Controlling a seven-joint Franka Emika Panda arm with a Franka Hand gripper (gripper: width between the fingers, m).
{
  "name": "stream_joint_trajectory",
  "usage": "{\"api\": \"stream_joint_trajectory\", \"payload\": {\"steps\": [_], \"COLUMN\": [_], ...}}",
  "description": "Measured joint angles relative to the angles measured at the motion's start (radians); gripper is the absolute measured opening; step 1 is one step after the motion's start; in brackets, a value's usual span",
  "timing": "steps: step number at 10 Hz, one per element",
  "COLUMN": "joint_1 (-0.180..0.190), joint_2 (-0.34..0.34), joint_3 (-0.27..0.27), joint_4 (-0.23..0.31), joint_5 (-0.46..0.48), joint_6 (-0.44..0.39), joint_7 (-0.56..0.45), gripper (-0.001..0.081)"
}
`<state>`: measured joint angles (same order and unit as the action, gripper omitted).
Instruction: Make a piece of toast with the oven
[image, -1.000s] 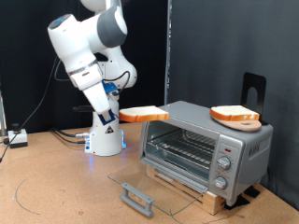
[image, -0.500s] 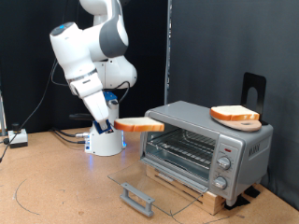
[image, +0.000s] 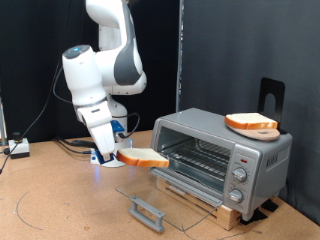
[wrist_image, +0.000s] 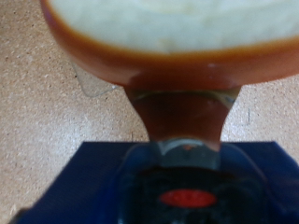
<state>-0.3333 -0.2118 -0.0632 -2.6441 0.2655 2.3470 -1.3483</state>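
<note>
One slice, the toast (image: 143, 157), hangs in the air at the exterior view's centre-left, just off the left end of the oven (image: 220, 152) and about level with its open mouth. It lies nearly flat, pale face up, orange-brown crust around the edge. The pincer (image: 118, 155) has it by the edge farther from the oven, fingers closed on the crust. In the wrist view the toast (wrist_image: 168, 33) fills the upper part of the picture, its crust pinched at the middle by a finger (wrist_image: 177, 117) that looks translucent and orange-tinted against it.

The oven's glass door (image: 165, 190) is folded down flat in front, its grey handle (image: 146, 211) nearest the exterior view's bottom. The wire rack (image: 195, 157) shows inside the open cavity. Two knobs (image: 238, 185) sit on the front panel at the exterior view's right. On the oven's roof, towards that same side, a second slice (image: 250, 121) rests on a round tan board (image: 262, 131).

All of this stands on a brown surface (image: 60, 200).
</note>
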Motion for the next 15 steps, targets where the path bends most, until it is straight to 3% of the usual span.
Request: {"api": "stream_joint_trajectory", "payload": {"steps": [5, 11, 15], "joint_1": [0.077, 0.172, 0.178], "joint_2": [0.004, -0.027, -0.03], "joint_3": [0.074, 0.224, 0.271], "joint_4": [-0.032, -0.106, -0.118], "joint_5": [0.103, 0.147, 0.11], "joint_6": [0.031, 0.135, 0.184], "joint_7": [-0.009, 0.127, 0.174], "gripper": [0.0396, 0.0396, 0.0396]}}
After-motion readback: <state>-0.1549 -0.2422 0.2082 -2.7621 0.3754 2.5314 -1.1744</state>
